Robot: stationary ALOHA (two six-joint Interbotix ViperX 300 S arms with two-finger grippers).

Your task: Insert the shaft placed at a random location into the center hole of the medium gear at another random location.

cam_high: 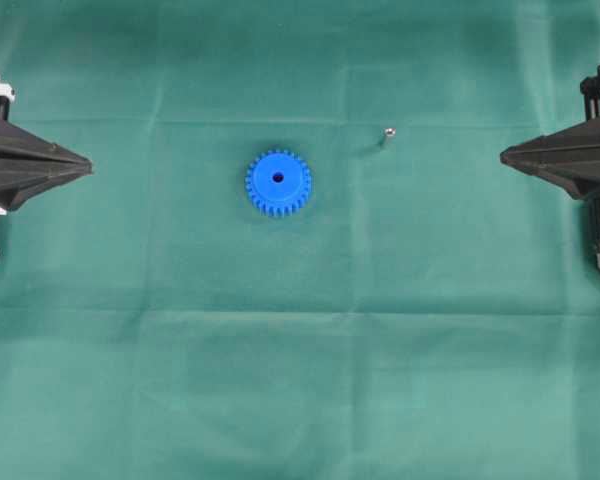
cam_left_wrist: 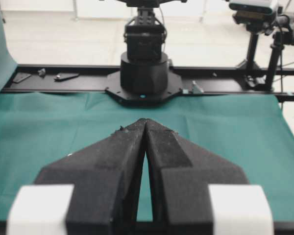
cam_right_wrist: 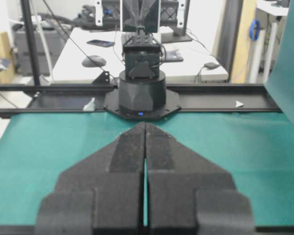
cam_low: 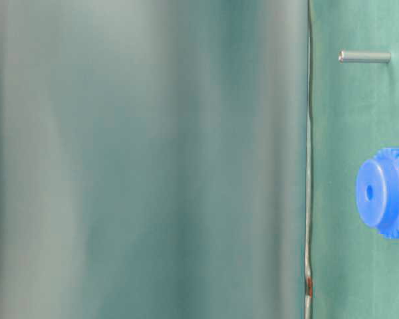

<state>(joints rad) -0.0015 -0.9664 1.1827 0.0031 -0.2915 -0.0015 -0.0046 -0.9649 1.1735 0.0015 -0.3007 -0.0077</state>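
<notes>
There, the shaft (cam_high: 388, 132) was seen standing upright on the green cloth (cam_high: 300, 380) of the desk, at about two o'clock from the medium gear (cam_high: 278, 183) and apart from it. The gear was laid flat, its center hole (cam_high: 278, 178) unfilled. The left gripper (cam_high: 85, 162) and the right gripper (cam_high: 506, 155) were kept clenched, empty, at the desk's nine and three o'clock edges.

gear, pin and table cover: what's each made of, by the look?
Gear: looks like moulded plastic, uniform bright blue, matte, no glints.
Pin: probably steel or similar metal, silvery with a bright highlight along its length.
Table cover: seemingly green fabric, matte, with fold creases.
</notes>
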